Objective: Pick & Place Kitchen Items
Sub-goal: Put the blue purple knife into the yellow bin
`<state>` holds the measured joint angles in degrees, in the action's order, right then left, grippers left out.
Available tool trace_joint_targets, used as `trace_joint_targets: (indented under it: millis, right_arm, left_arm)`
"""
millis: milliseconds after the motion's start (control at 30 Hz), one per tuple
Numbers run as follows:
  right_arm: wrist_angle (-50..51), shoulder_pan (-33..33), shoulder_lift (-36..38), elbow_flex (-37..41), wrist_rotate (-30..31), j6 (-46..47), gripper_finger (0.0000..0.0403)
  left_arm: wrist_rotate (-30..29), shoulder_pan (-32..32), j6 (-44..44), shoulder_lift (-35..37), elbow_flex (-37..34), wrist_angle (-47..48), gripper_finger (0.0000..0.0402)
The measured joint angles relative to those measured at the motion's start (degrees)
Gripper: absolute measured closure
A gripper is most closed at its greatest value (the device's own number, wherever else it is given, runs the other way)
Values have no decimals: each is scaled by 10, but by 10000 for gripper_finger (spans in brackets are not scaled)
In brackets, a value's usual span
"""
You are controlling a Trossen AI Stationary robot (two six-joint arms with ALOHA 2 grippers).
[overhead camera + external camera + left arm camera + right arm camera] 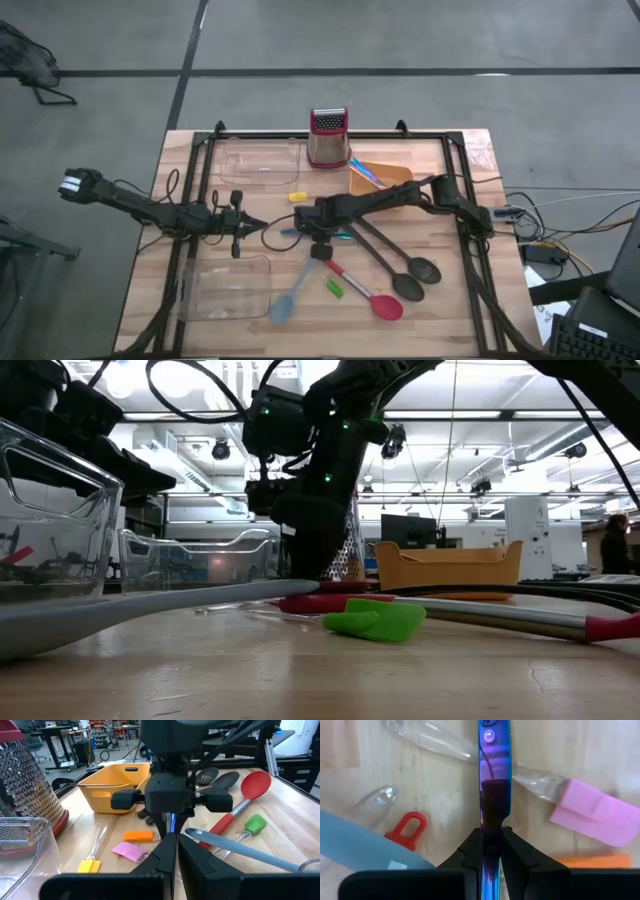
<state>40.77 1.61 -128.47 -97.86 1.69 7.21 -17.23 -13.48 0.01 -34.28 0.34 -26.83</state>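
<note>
From above, the right gripper (318, 236) reaches down at mid-bench (440, 320), over a thin blue stick (345, 236), with the two black spoons, one of them slotted, the red-headed spoon (385, 305), a small green-headed utensil (334, 288) and the grey-blue spatula (285, 305) fanned out just in front of it; the left gripper (250, 225) waits close by on its left, fingers pressed together and empty. At bench height, the right gripper (318, 565) stands on the wood behind the small green-headed utensil (375, 618), with the orange bowl (447, 565) farther back. The left wrist view shows the right gripper (170, 827) pointing straight down at the blue stick (171, 822), with small orange-, pink- and yellow-headed utensils beside it. In the right wrist view, the right gripper (493, 847) is clamped on the blue stick (494, 780), which runs straight out between its fingers (470, 851).
</note>
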Motion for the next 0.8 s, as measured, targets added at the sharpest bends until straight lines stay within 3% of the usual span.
trace_joint_targets:
  millis: [467, 800]
  right_arm:
    - [17, -1, 47, -2, 1, 1, 357]
    - [64, -5, 79, -2, 50, 10, 358]
  left_arm:
    - [0, 0, 0, 0, 0, 0, 378]
    - [0, 0, 0, 0, 0, 0, 378]
